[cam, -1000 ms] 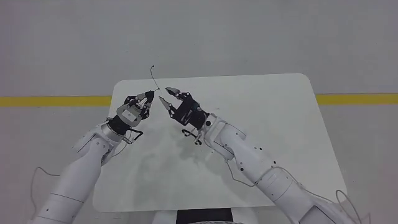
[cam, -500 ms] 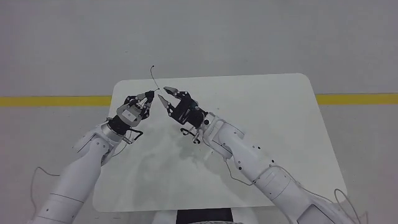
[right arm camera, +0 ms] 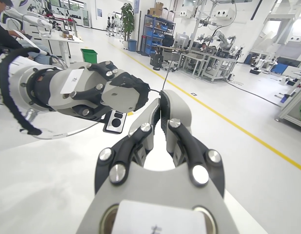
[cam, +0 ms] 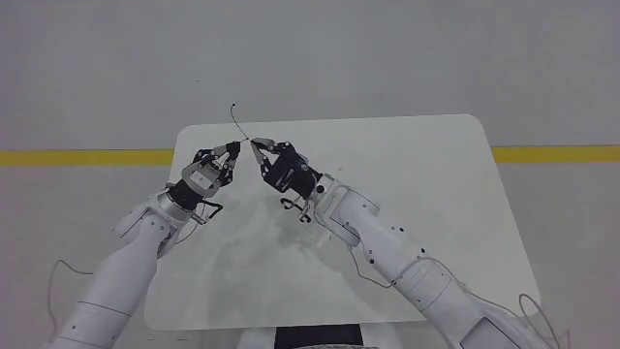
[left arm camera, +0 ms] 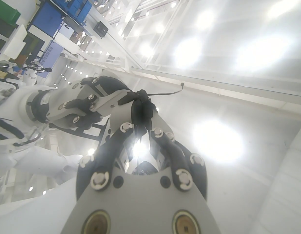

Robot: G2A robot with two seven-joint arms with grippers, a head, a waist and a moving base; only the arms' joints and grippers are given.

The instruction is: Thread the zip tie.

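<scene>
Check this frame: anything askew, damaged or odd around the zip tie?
Nothing stands out. The left gripper and right gripper are both shut on the black zip tie, above the white table. The tie's free end sticks out with a slight curve; no kink or break visible.

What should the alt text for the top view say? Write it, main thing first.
Two robot arms meet over the far left corner of a white table, the left gripper and right gripper both shut on one thin black zip tie. Its free end shows against the grey floor beyond the table's far edge.
</scene>
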